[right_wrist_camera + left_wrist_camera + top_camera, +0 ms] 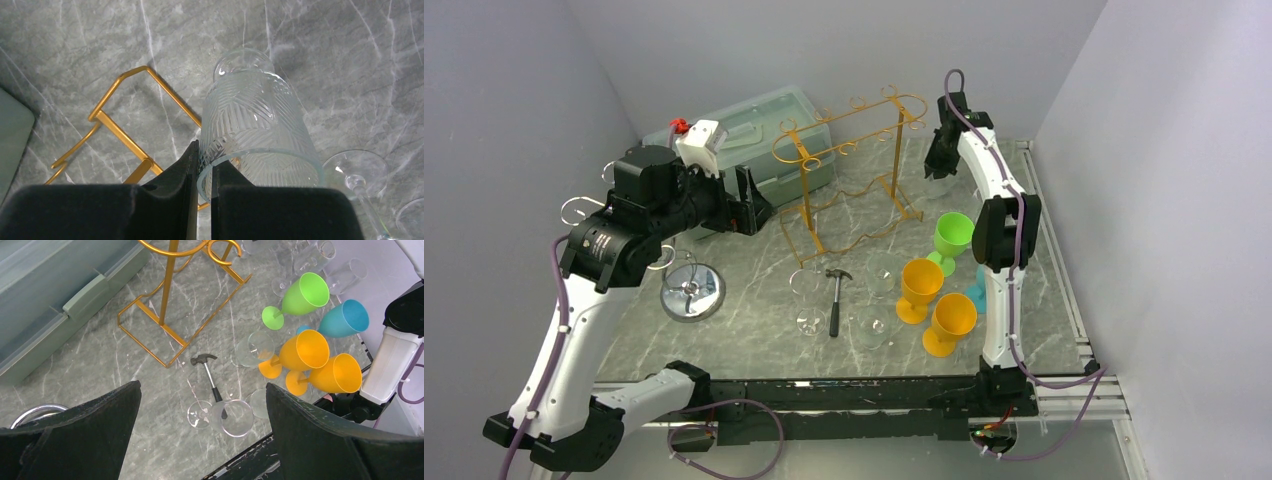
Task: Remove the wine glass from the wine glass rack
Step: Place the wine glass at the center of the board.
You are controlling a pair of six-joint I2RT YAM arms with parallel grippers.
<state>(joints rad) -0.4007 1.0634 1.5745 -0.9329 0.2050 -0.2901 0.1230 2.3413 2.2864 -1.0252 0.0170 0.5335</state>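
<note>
The wine glass [255, 125] is clamped by its rim in the right claw [205, 160], long axis directed ahead toward the worktop [350, 60]. The rack [120, 135] is seen to this claw's left. The left claw [202, 386] is spread apart, farther off.

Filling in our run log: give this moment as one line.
left fingers open, empty | right fingers shut on patterned glass rim | glass clear of gold rack

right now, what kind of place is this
Probably a robot lab test cell: plain grey walls box in a marble-look table, robot arms are bolted at its near edge, and a gold glass rack sits on it.
</note>
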